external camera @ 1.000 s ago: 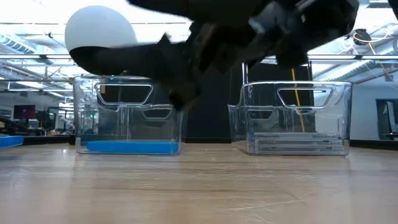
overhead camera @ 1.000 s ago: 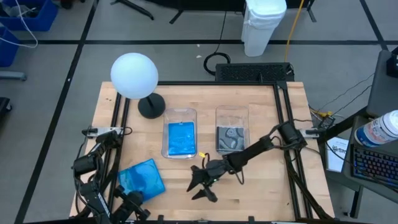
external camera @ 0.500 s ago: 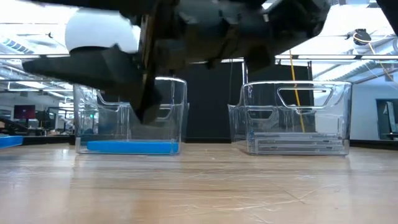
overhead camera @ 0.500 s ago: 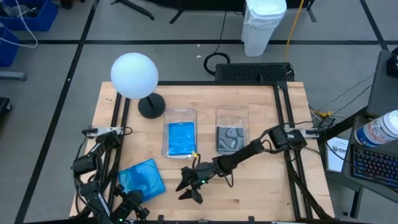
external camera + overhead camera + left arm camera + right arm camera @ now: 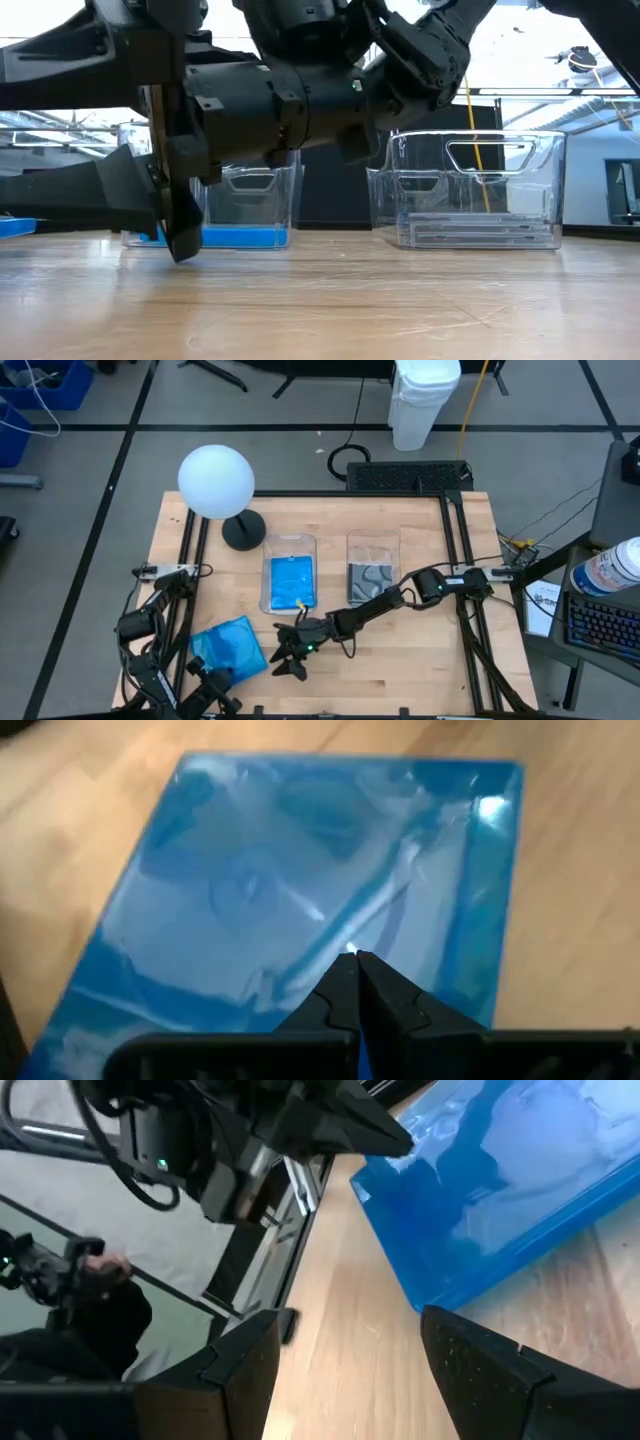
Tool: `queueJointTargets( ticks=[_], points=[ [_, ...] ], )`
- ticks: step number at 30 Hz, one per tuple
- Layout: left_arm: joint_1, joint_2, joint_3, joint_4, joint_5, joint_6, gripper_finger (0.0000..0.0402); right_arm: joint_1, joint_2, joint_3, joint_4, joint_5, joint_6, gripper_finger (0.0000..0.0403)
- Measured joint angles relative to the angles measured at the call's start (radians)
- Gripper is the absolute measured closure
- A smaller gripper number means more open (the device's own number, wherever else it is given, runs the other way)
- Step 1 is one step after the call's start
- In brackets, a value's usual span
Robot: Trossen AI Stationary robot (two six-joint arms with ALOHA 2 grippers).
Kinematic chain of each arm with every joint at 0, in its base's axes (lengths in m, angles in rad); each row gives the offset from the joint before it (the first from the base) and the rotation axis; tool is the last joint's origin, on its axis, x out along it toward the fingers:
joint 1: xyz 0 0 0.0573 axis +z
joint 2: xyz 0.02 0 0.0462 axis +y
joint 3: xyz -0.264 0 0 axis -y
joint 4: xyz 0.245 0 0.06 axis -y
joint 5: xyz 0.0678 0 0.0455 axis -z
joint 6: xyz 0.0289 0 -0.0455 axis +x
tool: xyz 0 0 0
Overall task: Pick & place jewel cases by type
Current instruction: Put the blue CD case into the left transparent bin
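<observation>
2 grippers near blue jewel case at table's (image 5: 420,670) front-left. Right gripper (image 5: 288,660) spread wide, empty, just beside case's edge. Left gripper (image 5: 352,982) clenched above case (holding nothing visible). Bins (image 5: 289,575) hold sorted cases.

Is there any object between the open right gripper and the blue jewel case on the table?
Nothing visible does. The right gripper, open, is right beside the loose blue jewel case, with only bare table between them. The shut left gripper hovers above the case's other side, not in that gap.
</observation>
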Motion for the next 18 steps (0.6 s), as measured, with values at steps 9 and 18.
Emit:
queueJointTargets(
  ticks=[9, 18],
  points=[
    [0.009, -0.027, 0.126, -0.110, 0.166, 0.016, 0.0397, -0.012, 0.000, -0.002, -0.011, -0.009, -0.049, 0.0170],
    [0.024, -0.025, 0.128, -0.106, 0.484, -0.024, 0.0397, -0.015, 0.000, -0.003, -0.030, -0.033, -0.093, 0.0170]
  ],
)
